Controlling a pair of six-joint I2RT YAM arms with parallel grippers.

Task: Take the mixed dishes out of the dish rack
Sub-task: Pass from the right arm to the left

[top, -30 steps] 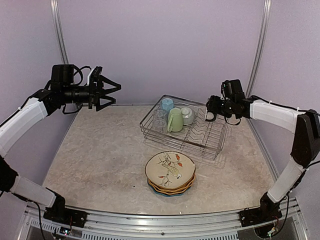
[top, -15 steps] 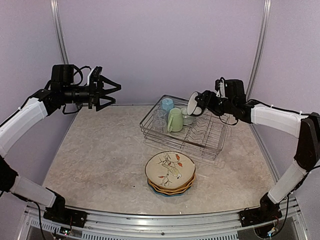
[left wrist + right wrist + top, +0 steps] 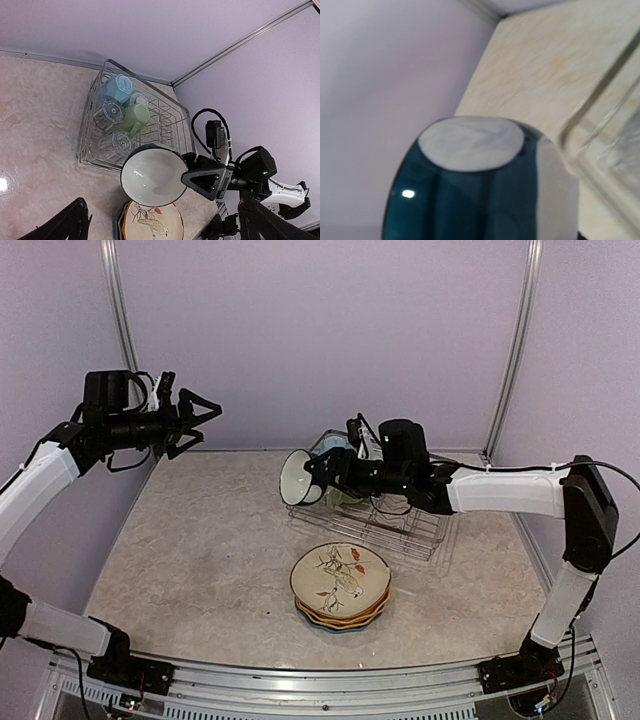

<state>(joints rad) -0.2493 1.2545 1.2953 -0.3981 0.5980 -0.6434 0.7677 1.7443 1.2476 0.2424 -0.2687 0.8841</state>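
My right gripper [image 3: 322,472] is closed around the body of a small bowl [image 3: 297,477], white inside and dark teal outside. It holds the bowl tilted in the air beyond the left end of the silver wire dish rack [image 3: 420,525]. The bowl takes up the lower middle of the right wrist view [image 3: 475,185] and hides the fingers there. In the left wrist view the rack [image 3: 90,150] holds a light blue mug [image 3: 116,89], a pale green mug [image 3: 134,117] and two clear glasses [image 3: 107,111]. My left gripper [image 3: 190,415] is open and empty, high over the far left.
A stack of scalloped plates [image 3: 340,585], the cream bird-print one on top, lies on the table in front of the rack. The marbled tabletop [image 3: 200,550] spreads to the left. Purple walls close the back and both sides.
My right arm lifted the bowl out of the rack's right part and swung it left over the rack to its left end. My left arm drew back slightly to the left.
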